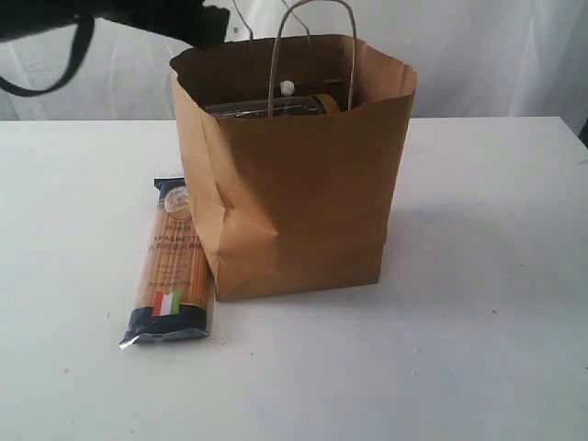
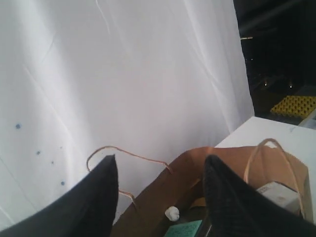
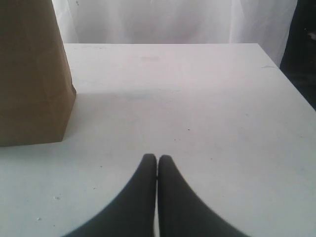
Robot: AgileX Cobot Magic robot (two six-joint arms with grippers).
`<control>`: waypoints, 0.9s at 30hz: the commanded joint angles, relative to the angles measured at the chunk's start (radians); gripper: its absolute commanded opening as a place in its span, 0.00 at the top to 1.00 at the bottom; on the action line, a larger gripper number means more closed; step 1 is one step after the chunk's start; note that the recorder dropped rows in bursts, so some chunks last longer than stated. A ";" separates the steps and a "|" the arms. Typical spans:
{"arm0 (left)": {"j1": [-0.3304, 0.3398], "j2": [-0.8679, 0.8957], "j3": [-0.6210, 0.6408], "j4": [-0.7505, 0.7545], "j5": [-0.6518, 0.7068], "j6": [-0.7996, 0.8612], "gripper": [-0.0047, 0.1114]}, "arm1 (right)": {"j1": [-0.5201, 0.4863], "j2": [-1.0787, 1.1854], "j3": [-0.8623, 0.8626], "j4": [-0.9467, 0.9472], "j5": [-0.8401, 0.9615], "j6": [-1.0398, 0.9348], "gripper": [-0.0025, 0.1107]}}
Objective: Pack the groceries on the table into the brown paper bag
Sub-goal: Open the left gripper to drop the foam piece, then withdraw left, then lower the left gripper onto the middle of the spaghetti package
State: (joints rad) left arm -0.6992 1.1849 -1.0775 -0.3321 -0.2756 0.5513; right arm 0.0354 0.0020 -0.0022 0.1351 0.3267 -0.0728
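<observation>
**Left gripper open near the bag, spaghetti left on the table**

Our left gripper (image 2: 162, 160) hung high in front and to the left of the brown paper bag (image 1: 303, 202). Its two dark fingers (image 2: 101, 190) stood well apart, with nothing between them. Looking past them in the left wrist view, we saw several things already inside the bag: the round white cap (image 2: 172, 213) of a bottle, a small white carton (image 2: 279, 193) against one wall, and a patch of a greenish label that we could not identify. In the exterior view the same white cap poked up between the loop handles (image 1: 312, 37), and beside it was a yellow rim (image 1: 333, 103) that looked like a jar lid. Behind the bag hung a white curtain (image 2: 123, 74).

Our right gripper (image 3: 157, 158) was low over a bare part of the table (image 3: 197, 98), its fingers pressed together on nothing. It was well apart from the bag, which stood upright off to one side in its view.

The spaghetti packet (image 1: 170, 266) lay flat on the table just beside the bag, on the left arm's side, with its Italian-flag end toward the exterior camera. We could not tell whether the packet touched the bag's base.
</observation>
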 commanded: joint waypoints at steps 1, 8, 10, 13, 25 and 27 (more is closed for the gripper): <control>0.002 -0.102 -0.006 -0.011 0.063 0.038 0.49 | 0.004 -0.002 0.002 -0.002 -0.010 -0.002 0.98; 0.002 -0.208 0.001 0.038 0.460 0.212 0.96 | 0.004 -0.002 0.002 -0.002 -0.010 -0.002 0.98; 0.002 -0.194 0.020 0.208 0.622 0.180 0.96 | 0.004 -0.002 0.002 -0.002 -0.010 -0.002 0.98; 0.035 -0.179 0.068 0.532 0.700 -0.102 0.96 | 0.004 -0.002 0.002 -0.002 -0.010 -0.002 0.98; 0.384 0.000 0.134 0.268 0.820 -0.551 0.96 | 0.004 -0.002 0.002 -0.002 -0.010 -0.002 0.98; 0.384 0.058 0.150 0.052 0.703 -0.369 0.96 | 0.004 -0.002 0.002 -0.002 -0.010 -0.002 0.98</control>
State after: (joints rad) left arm -0.3163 1.1862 -0.9451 0.0230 0.5450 -0.0653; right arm 0.0354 0.0020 -0.0022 0.1351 0.3267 -0.0728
